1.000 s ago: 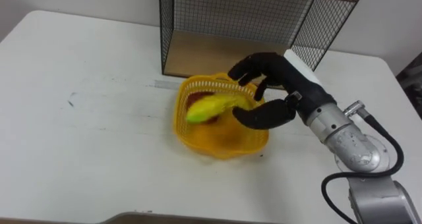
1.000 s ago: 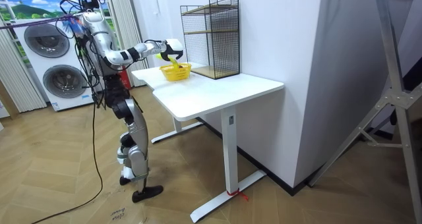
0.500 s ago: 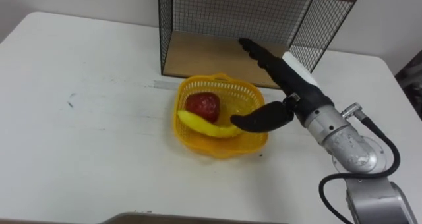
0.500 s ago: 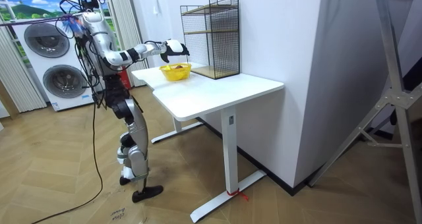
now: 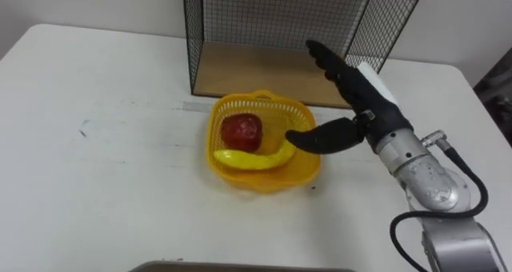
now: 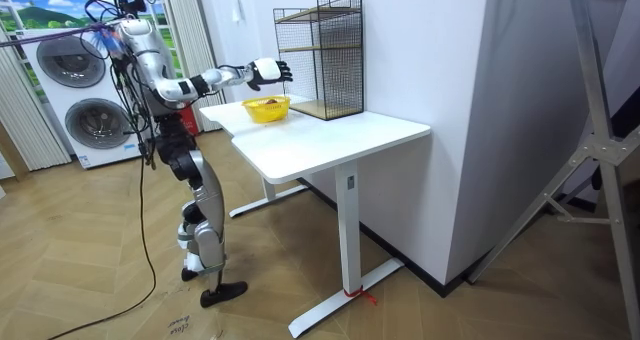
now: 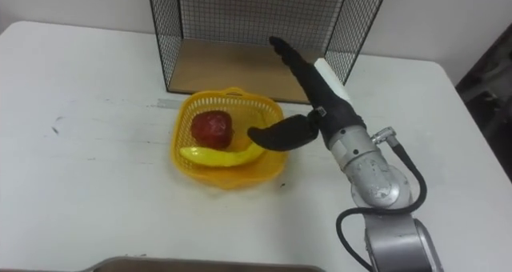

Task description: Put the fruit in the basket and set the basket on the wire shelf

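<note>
Below and to the left of the straight, spread fingers (image 5: 328, 60) of the right hand (image 5: 360, 100) sits the yellow basket (image 5: 260, 180) on the white surface (image 5: 104, 184). The hand holds nothing. Its thumb (image 5: 316, 138) reaches out sideways over the basket's right rim, and whether it touches the rim cannot be told. Both fruits are already inside: a red apple (image 5: 242, 130) further left of the thumb, and a banana (image 5: 252, 158) lying across the near side, its end just beside the thumb tip. Beyond the fingertips stands the wire shelf (image 5: 256, 68), its wooden bottom board bare and close behind the basket. In the room view the robot stands at the end of the surface, on the room view's left, with this arm stretched out over the basket.

The loading looks done, so the basket has yet to be gripped and carried to the shelf. Several things could go wrong. A hold on the right rim alone would likely tip the basket down to the left, away from the fingers, and the apple could roll out. The thumb could close on the banana's end instead of the rim and lever it out. A light basket may also slide on the smooth surface under a glancing push. The fingertips are already near the mesh and could catch the wire frame on the way in.
</note>
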Available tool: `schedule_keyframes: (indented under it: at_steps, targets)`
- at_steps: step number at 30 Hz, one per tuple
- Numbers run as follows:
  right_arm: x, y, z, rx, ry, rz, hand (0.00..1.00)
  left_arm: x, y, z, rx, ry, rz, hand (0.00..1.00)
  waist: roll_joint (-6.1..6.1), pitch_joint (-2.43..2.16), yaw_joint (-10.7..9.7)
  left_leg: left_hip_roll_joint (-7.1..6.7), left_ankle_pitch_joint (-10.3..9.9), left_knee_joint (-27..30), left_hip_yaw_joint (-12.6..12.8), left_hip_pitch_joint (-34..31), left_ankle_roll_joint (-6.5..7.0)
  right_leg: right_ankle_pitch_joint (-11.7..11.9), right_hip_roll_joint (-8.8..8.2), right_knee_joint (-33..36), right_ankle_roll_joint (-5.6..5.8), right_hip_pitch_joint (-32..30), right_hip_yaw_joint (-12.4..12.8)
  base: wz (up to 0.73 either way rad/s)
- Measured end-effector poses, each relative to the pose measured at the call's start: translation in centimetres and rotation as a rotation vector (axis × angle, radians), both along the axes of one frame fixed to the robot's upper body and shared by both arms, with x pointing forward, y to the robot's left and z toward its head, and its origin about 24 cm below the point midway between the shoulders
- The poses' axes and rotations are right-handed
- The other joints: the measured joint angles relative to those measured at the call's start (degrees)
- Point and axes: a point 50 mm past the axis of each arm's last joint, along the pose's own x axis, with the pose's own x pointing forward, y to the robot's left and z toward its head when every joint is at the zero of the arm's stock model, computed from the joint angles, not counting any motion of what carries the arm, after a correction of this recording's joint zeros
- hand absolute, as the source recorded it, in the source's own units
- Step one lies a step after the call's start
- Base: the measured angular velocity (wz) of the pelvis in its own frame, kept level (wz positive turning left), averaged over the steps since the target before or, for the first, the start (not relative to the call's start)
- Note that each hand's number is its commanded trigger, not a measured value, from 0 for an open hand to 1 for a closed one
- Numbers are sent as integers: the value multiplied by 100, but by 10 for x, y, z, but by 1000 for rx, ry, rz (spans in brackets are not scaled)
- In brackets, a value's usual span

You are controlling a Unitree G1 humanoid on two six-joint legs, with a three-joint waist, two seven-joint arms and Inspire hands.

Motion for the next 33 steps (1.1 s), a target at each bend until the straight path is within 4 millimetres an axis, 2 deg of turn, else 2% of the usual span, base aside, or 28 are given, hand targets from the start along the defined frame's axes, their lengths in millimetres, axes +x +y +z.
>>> schedule_keyframes:
  at_steps: [2,4,7,11,14,16,22,27,33]
  targets:
    - [0,-8,0,44,-8,-56,0,-10,5,2,25,-18,149,0,24,3,10,-3,0,2,-14,-1,0,0,-1,2,0,5,-1,2]
    - [-2,-23,1,106,-32,-150,0,-13,18,7,82,-82,399,0,59,-6,-17,-2,0,-7,-58,2,0,0,-2,-2,1,21,-40,7]
    - [-11,-47,0,143,-59,-317,0,-9,38,22,200,-194,648,0,104,-15,-3,4,3,-24,-105,21,-5,0,0,-7,1,46,-78,9]
    - [-31,-76,-12,137,-53,-518,0,3,60,46,364,-312,816,0,173,-52,-7,-1,3,-35,-160,85,-5,-8,-13,1,14,121,-132,7]
    - [-51,-100,-18,125,-54,-678,0,21,77,75,514,-448,901,0,188,-52,-2,-21,3,-51,-186,60,-3,-16,-35,5,26,109,-145,0]
    - [-63,-112,-22,123,-59,-785,0,37,86,103,623,-574,956,0,200,-61,13,-39,2,-48,-192,38,-1,-17,-49,18,28,84,-150,0]
    - [-81,-122,-29,121,-53,-906,0,69,90,172,829,-870,943,0,224,-72,0,-48,6,-25,-185,98,6,-18,-51,47,29,101,-127,-1]
    - [-86,-129,-27,134,-75,-959,0,79,89,211,930,-1044,881,0,232,-54,-12,-57,7,-32,-179,100,11,-36,-66,104,43,71,-123,-1]
    - [-85,-127,-33,193,-49,-913,0,94,78,235,974,-1174,714,0,236,-47,-118,-63,7,3,-222,58,11,-36,-69,52,43,80,-150,2]
